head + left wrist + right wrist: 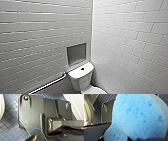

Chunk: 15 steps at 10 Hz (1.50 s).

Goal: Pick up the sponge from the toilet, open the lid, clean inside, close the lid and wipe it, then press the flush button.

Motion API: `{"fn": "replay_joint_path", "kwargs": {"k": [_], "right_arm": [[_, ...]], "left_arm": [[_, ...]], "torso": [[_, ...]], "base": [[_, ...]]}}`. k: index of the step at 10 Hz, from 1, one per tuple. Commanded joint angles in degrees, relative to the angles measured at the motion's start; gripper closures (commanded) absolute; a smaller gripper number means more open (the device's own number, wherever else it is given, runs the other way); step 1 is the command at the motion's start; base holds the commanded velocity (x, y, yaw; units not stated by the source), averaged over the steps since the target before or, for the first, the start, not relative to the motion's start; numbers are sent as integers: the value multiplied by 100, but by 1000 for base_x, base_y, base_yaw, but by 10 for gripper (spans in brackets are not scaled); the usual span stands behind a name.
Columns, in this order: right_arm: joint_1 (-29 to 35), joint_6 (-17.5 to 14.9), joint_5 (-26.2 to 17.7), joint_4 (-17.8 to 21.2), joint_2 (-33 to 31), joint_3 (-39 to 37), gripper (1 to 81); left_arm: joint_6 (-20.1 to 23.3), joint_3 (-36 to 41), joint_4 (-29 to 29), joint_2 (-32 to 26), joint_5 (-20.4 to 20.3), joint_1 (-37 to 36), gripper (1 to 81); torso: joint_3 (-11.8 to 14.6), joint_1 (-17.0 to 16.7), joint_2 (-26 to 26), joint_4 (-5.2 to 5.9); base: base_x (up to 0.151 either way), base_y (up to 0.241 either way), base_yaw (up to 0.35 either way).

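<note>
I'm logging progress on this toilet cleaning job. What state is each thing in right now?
sponge: off the toilet, held up, bent, above the dark floor tiles.
flush button: unpressed, nothing touching it.
lid: seems down, not leaning on the tank; mostly cut off by the picture edge.

Blue sponge (137, 116), white toilet (81, 75), navy floor (7, 119)
</note>
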Motion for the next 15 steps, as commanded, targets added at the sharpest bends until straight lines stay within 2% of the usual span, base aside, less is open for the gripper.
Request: {"fn": "replay_joint_path", "kwargs": {"k": [1,7,10,15], "right_arm": [[189,2,-466,24,-75,106,811],[197,2,-475,24,-84,36,811],[188,2,-475,42,-84,1,811],[144,2,-475,42,-75,-52,811]], "left_arm": [[-23,22,-30,-53,185,-229,10],[-31,22,-30,-53,185,-229,10],[-31,22,-39,-79,45,-229,10],[-31,22,-39,-88,45,-229,10]], "torso": [[0,0,0,0],[0,0,0,0],[0,0,0,0],[0,-9,2,0]], "base": [[0,0,0],[0,0,0],[0,0,0],[91,0,0]]}}
